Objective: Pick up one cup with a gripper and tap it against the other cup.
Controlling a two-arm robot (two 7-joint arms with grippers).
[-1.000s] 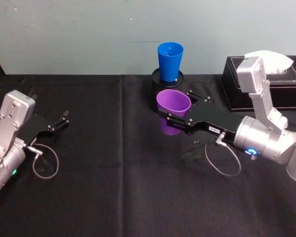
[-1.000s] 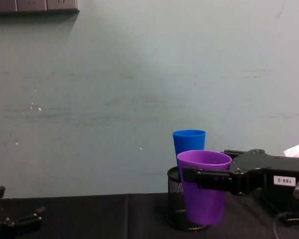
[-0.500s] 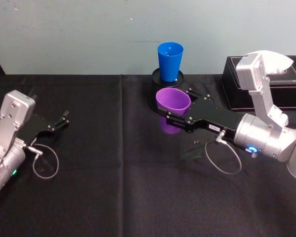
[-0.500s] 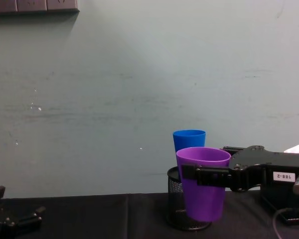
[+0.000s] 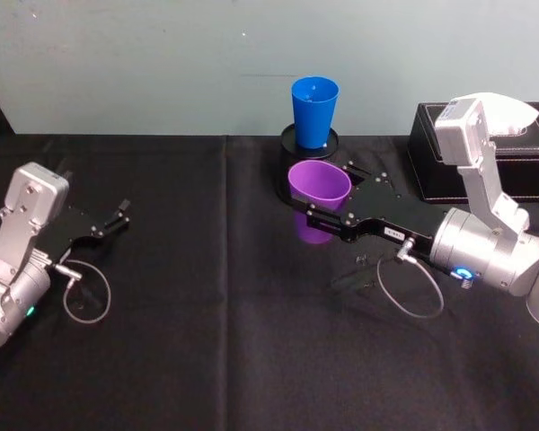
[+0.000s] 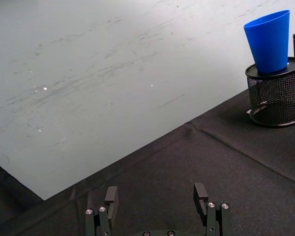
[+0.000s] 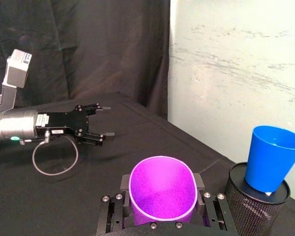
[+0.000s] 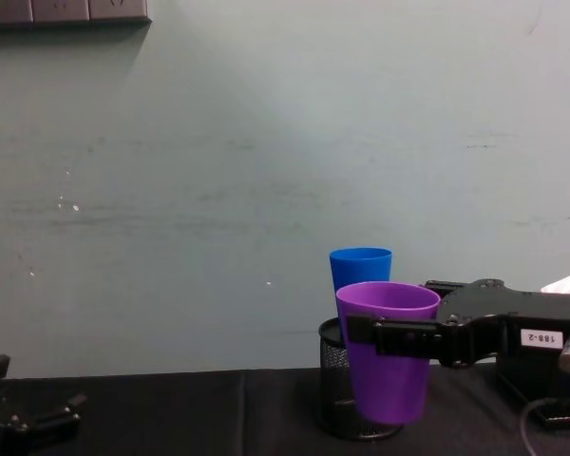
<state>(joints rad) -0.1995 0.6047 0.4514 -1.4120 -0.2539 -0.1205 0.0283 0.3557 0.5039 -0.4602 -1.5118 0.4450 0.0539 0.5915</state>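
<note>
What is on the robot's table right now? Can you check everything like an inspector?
Surface: black cloth, one crease.
Job's things: purple cup held upright off the cloth; blue cup stands on the upturned mesh pen holder behind it, a gap between them.
Clutter: black box at back right.
Grippers: right gripper has its fingers clamped on the purple cup; left gripper open, idle at left.
Cables: grey loop by the right wrist, another by the left.
Surroundings: pale wall behind.
</note>
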